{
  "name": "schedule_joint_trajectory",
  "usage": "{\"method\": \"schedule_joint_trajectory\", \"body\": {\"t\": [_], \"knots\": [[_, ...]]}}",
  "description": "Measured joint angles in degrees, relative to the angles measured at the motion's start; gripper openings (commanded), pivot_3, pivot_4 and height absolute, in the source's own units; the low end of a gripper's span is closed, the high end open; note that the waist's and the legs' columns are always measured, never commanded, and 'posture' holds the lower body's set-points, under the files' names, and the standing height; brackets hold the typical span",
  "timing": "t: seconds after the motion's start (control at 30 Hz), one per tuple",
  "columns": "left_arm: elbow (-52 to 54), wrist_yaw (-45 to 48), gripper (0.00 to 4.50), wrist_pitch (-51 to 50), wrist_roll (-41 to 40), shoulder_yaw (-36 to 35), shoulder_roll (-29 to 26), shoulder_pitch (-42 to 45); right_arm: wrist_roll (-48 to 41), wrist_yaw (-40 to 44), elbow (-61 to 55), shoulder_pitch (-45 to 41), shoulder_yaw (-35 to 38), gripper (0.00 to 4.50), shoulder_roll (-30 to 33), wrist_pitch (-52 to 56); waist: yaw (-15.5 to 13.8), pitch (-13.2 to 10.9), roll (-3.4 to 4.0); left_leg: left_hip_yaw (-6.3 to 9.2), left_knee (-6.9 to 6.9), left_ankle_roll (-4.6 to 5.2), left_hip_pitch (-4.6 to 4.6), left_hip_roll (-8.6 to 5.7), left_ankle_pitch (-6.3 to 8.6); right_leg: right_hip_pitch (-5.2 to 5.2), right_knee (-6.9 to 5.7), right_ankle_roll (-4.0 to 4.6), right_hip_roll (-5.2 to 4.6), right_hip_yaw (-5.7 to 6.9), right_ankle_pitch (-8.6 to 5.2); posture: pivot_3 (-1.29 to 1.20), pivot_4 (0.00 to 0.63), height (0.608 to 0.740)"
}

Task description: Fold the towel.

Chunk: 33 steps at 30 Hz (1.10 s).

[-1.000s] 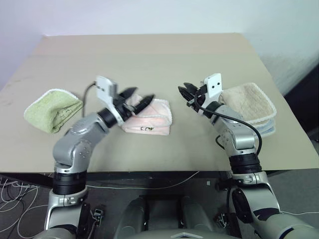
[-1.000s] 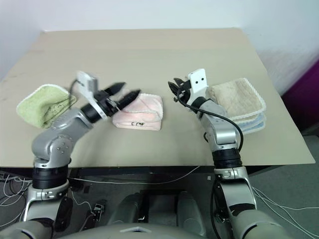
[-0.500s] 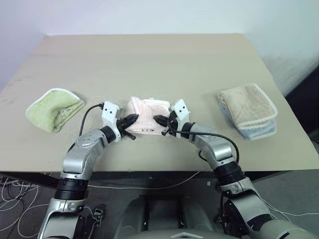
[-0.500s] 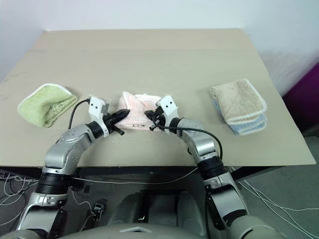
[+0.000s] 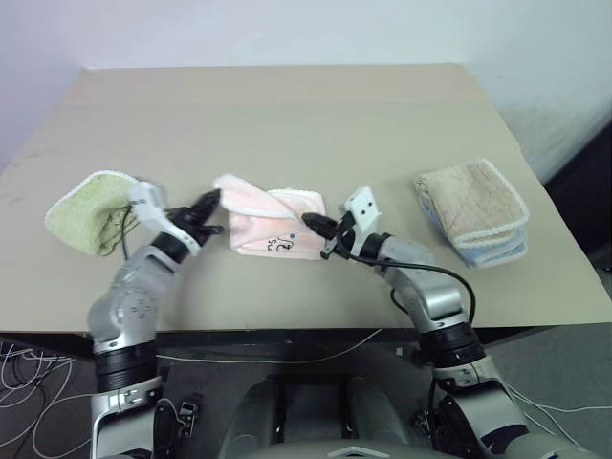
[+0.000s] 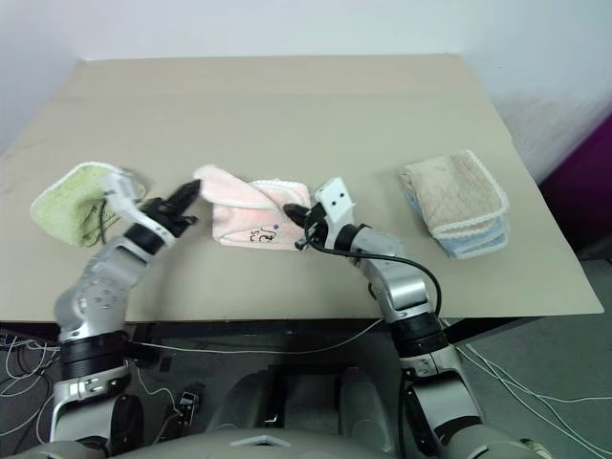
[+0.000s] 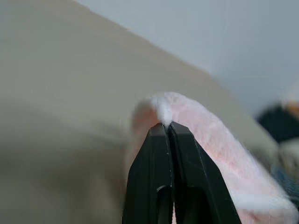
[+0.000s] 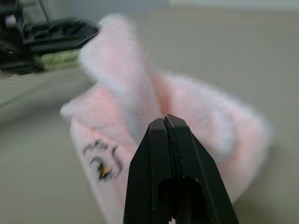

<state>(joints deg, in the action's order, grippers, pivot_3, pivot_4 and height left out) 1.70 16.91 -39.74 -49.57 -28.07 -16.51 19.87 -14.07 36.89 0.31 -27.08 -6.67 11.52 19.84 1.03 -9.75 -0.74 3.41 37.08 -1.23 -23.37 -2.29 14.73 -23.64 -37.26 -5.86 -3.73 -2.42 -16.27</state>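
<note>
Two tools have hold of the pink towel point(image 5: 273, 225) at once, and that explains its odd shape. It lies bundled on the counter point(image 5: 287, 115), between the two tools, with its small dark print facing the near edge. The left tool point(image 5: 208, 206) has its fingers pinched together on a corner of the cloth, and that corner is drawn out from the bundle and lifted off the counter, so a pink flap stretches from the heap to the fingertips. The left wrist view shows the white trim caught right at the tips of the closed fingers. The right tool point(image 5: 320, 228) is closed at the opposite end of the bundle; whether it pinches cloth or only presses there I cannot tell, though its wrist view shows the fingers shut with pink folds just beyond the tips. Holding one end in place while the other is pulled would open the bundle, which I judge is the step in hand: spreading the towel before any neat fold.

Beyond the left tool, on the far side from the pink towel, lies a folded green towel point(image 5: 96, 210). Well past the right tool sits a beige towel point(image 5: 473, 201) stacked on a blue one point(image 5: 497, 251). Both stand apart from the work.
</note>
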Motion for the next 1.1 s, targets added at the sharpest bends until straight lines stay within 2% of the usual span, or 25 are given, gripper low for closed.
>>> {"method": "schedule_joint_trajectory", "body": {"t": [0.1, 0.2, 0.33, 0.67, 0.9, 1.1], "knots": [[-0.93, -4.3, 2.04, -6.85, -6.33, -4.05, -0.69, -1.4, -0.6, -0.02, -1.78, -0.5, 0.73, 0.0, 0.87, 0.1, -0.06, 0.0, -0.01, 0.0, 0.01, 0.0, 0.0, -0.03, 0.0, 0.02, 0.0, 0.0, 0.03, 0.01, 0.0, 0.0, 0.15, 0.74], [0.87, -4.29, 3.08, -10.93, -8.0, -2.57, -1.42, -4.88, -0.64, -0.02, -2.2, -1.36, 0.96, 0.0, 1.4, 0.1, -0.14, 0.0, -0.01, 0.0, 0.01, 0.0, 0.0, -0.04, 0.0, 0.02, 0.0, 0.0, 0.02, 0.01, 0.0, 0.0, 0.15, 0.74], [3.13, -3.02, 4.48, -11.2, -8.64, -0.61, -1.22, -5.74, -0.61, -0.03, -2.2, -1.82, 1.21, 0.0, 1.48, 0.05, -0.21, 0.0, -0.01, 0.0, 0.0, -0.02, 0.0, -0.04, -0.01, 0.02, 0.01, 0.0, 0.02, 0.01, 0.0, 0.0, 0.15, 0.74], [5.22, -3.44, 4.48, -11.65, -10.16, 3.06, 0.96, -3.59, -0.14, -0.38, -2.21, -1.33, 0.08, 0.0, 1.33, -0.23, -0.23, 0.0, -0.01, -0.01, 0.0, -0.02, 0.0, -0.06, -0.01, 0.02, 0.01, 0.0, 0.01, 0.0, 0.0, 0.0, 0.15, 0.74], [5.94, -1.95, 4.48, -12.52, -7.45, 9.78, -0.23, -4.53, 0.2, -0.64, -2.24, -0.53, 0.05, 0.0, 1.33, -0.29, -0.23, 0.0, 0.0, -0.01, 0.0, -0.03, 0.0, -0.05, -0.01, 0.02, 0.01, 0.0, 0.02, 0.0, 0.0, 0.0, 0.15, 0.74], [5.93, -2.35, 4.48, -12.75, -7.11, 11.02, -0.02, -4.03, 0.37, -0.68, -2.34, -0.29, -0.61, 0.0, 1.19, -0.29, -0.29, 0.0, -0.01, -0.01, 0.0, -0.02, 0.0, -0.06, -0.01, 0.03, 0.01, 0.0, 0.01, 0.0, 0.0, 0.0, 0.15, 0.74]]}}
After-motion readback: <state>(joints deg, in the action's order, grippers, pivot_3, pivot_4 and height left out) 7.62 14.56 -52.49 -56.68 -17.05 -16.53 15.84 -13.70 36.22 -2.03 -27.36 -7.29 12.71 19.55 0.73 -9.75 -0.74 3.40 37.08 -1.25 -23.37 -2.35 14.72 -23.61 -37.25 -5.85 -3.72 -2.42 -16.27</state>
